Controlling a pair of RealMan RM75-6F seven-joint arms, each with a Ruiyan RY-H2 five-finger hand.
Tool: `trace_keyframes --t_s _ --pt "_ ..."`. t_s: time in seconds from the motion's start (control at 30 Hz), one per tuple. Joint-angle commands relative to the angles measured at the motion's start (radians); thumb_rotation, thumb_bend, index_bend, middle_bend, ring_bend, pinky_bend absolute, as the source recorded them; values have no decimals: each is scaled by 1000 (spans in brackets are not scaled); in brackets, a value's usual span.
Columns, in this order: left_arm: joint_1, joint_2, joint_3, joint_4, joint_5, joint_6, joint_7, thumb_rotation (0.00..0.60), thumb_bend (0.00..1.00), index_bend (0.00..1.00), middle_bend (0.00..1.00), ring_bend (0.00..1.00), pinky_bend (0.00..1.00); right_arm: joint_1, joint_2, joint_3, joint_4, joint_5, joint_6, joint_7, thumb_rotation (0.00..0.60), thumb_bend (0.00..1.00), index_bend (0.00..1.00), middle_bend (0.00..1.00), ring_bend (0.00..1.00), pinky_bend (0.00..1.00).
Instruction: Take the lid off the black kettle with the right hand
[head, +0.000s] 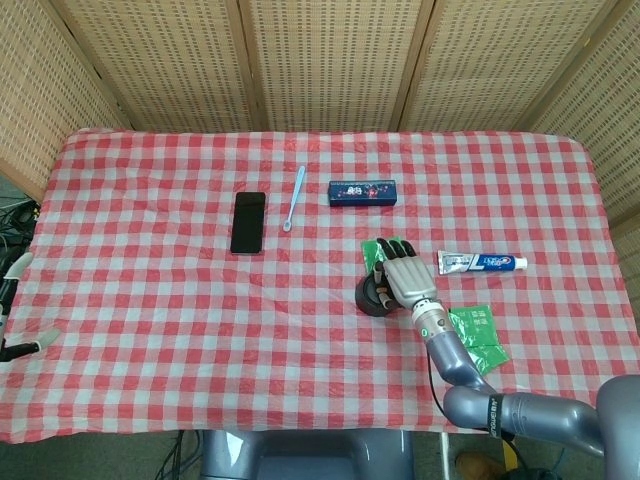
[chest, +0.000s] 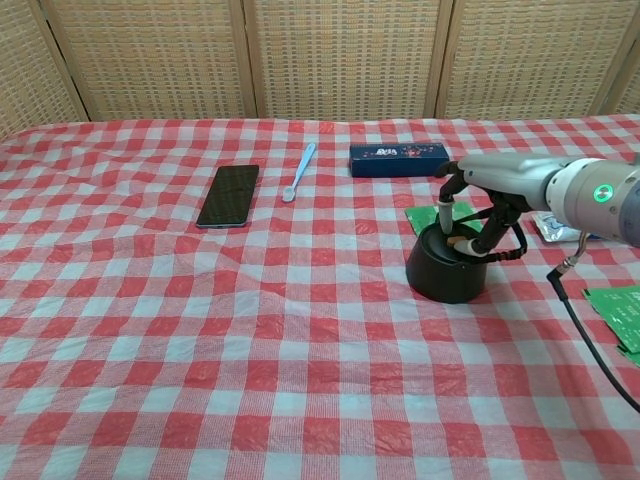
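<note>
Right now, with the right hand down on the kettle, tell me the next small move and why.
Probably close the fingers on the knob, then lift straight up. In the chest view the right hand sits low over the black kettle, fingers reaching to the lid, which is not yet off. Whether the knob is already pinched cannot be told.

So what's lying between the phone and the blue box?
Only the toothbrush, on bare cloth between the phone and the blue box; the head view shows it.

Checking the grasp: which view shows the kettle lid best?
Chest view: the lid on the black kettle shows side-on, right hand fingers at it. In the head view the right hand covers part of the lid.
</note>
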Motion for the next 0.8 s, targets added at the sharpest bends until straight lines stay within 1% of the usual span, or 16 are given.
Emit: trace_keyframes --t_s 0.03,0.13,0.27,0.4,0.53,0.67,0.8 --pt "-1 0 0 1 -1 -1 -1 600 0 0 0 0 0 0 -2 -1 4 1 0 -1 600 530 546 0 0 0" --pt "-1 0 -1 2 -3 -2 -2 600 0 0 0 0 0 -2 -6 -2 13 1 1 -1 600 579 641 0 0 0" --pt "-1 -1 0 1 -1 -2 0 600 0 0 0 0 0 -7 -11 2 21 -15 13 9 600 621 701 2 0 0" --pt "-2 -1 0 1 -1 -3 2 600 0 0 0 0 0 -16 -12 9 21 -46 27 33 600 635 715 14 0 0" --pt "-1 0 0 0 -2 -2 -1 600 0 0 0 0 0 -21 5 25 -6 -79 42 54 600 650 721 25 0 0" --pt "-1 2 -1 0 -1 -2 -6 600 0 0 0 0 0 -22 45 52 -83 -132 76 63 600 659 724 31 0 0" --pt "-1 4 0 -1 -1 -2 -11 600 0 0 0 0 0 -11 74 69 -158 -159 87 46 600 660 724 31 0 0"
